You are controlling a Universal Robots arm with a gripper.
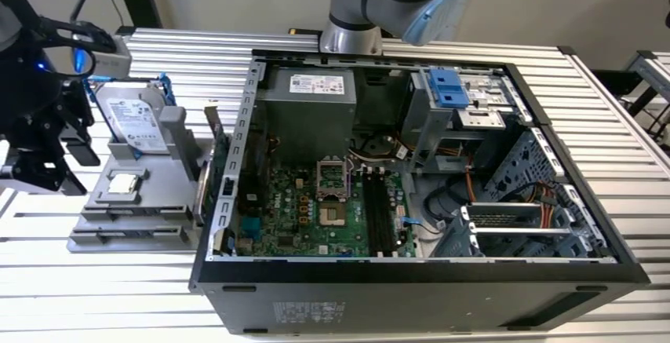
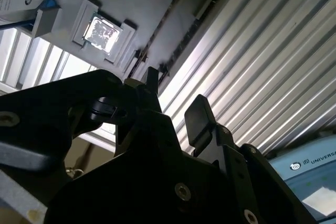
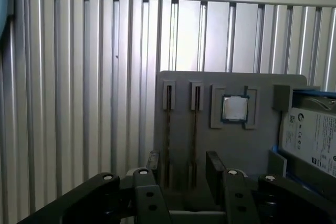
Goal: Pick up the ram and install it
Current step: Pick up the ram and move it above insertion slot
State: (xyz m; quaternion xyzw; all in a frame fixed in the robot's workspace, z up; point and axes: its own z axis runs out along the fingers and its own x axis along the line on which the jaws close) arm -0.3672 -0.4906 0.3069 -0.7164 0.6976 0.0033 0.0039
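Robot gripper [image 3: 184, 167] hovering over a gray holder [image 3: 257, 145] on a ribbed metal bench [image 3: 79, 77].
Jaws spread, empty; the ram [image 3: 168, 129] seems to stand edge-up in a holder slot beneath them. The exterior view adds an open computer case [image 1: 419, 296].

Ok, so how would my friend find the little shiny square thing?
Find the big open computer case; on the exterior view's left of it sits a grey holder. The chip lies flat in a square pocket on that holder, next to the hard drive. It is small, square and shiny silver, while the drive is big with blue rails and a label.
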